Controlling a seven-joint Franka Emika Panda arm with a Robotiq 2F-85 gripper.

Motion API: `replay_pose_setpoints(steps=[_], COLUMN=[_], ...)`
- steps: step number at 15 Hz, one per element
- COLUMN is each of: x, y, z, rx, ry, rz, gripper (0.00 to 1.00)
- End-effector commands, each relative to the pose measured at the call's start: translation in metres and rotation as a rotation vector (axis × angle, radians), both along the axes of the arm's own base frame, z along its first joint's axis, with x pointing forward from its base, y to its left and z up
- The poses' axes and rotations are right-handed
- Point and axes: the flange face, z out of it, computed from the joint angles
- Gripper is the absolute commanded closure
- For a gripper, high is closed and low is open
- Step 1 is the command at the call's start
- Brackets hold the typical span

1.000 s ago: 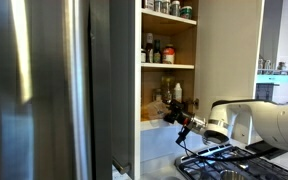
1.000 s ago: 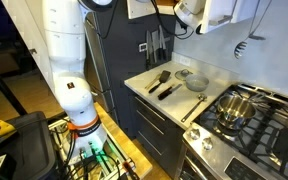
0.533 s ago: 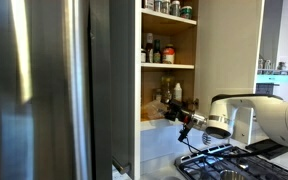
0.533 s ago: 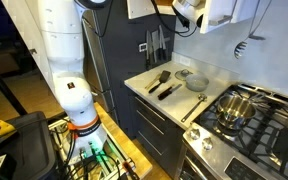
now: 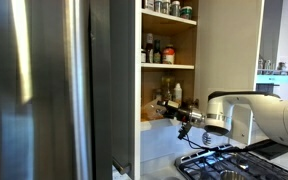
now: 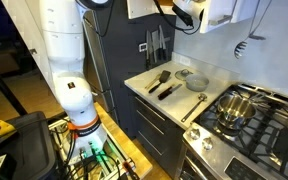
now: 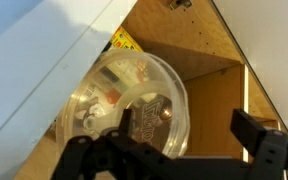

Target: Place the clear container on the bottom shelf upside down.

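Observation:
The clear container (image 7: 129,108) fills the left middle of the wrist view, its round embossed end facing the camera, with coloured labels showing through it. My gripper (image 7: 189,125) is open. Its left finger stands in front of the container and its right finger (image 7: 256,130) is well clear of it against the wood. I cannot tell whether a finger touches it. In an exterior view my gripper (image 5: 170,107) reaches level into the cabinet just above the bottom shelf (image 5: 152,121). The container shows only faintly there.
A white bottle (image 5: 178,92) and dark brown bottles (image 5: 165,88) stand at the back of the bottom shelf. More bottles (image 5: 154,50) fill the shelf above. A steel fridge door (image 5: 44,90) is beside the cabinet. A stove (image 5: 219,165) and a counter with utensils (image 6: 172,80) lie below.
My gripper has turned a little but is still in about the same place over the bottom shelf.

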Motion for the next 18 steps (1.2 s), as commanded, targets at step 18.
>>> replay_pose_setpoints(steps=[18], x=[0.025], y=[-0.001], z=[0.015], rx=[-0.387], ry=[0.022], rz=[-0.011], gripper=[0.0])
